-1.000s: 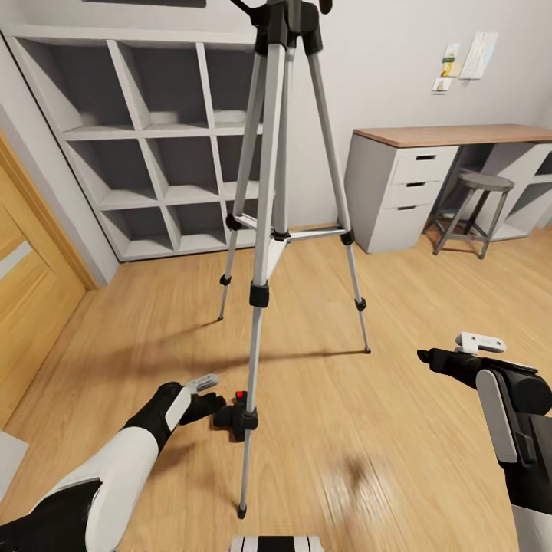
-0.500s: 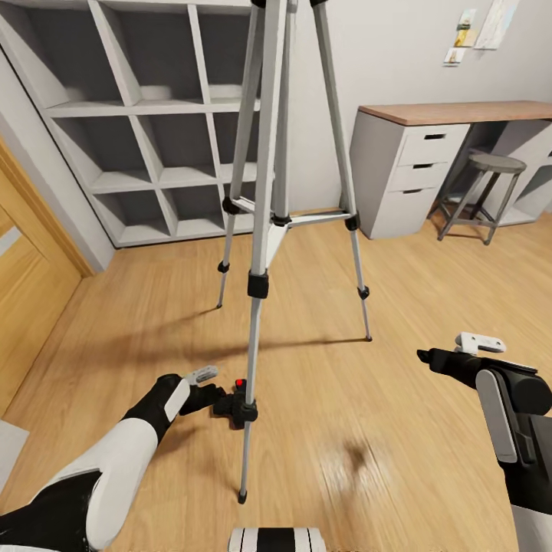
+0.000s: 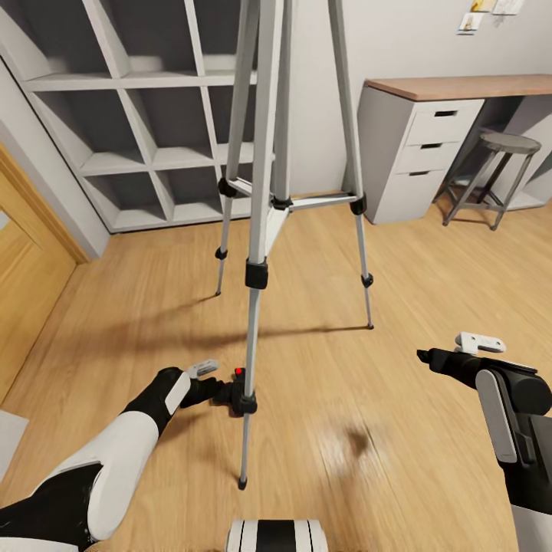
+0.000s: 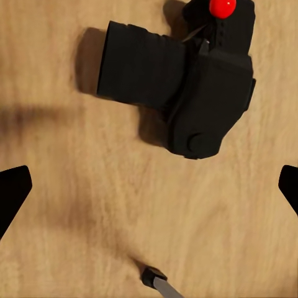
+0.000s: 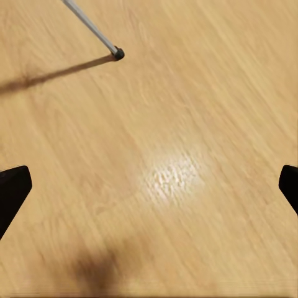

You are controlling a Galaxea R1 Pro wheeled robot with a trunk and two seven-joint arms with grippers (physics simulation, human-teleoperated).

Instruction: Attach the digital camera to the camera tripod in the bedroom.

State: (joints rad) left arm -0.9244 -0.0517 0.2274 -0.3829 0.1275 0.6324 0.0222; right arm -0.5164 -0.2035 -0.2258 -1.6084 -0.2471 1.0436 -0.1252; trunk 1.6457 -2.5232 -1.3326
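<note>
The digital camera, matte black with a red button, lies on the plank floor just behind the camera tripod's near leg. The camera tripod stands mid-room on three silver legs; its pan head is cut off by the frame's top. My left gripper hovers low beside the camera, open, with nothing between its fingers. In the left wrist view the digital camera lies ahead of the left gripper, beyond its spread fingertips. My right gripper hangs open over bare floor, to the right.
Grey cube shelves line the back wall. At the left is an oak door. A desk with white drawers and a stool stand at back right. A tripod foot shows in the right wrist view.
The head view has moved forward and tilted down, so the tripod looms larger. My left gripper has edged closer to the camera. The right arm has held still.
</note>
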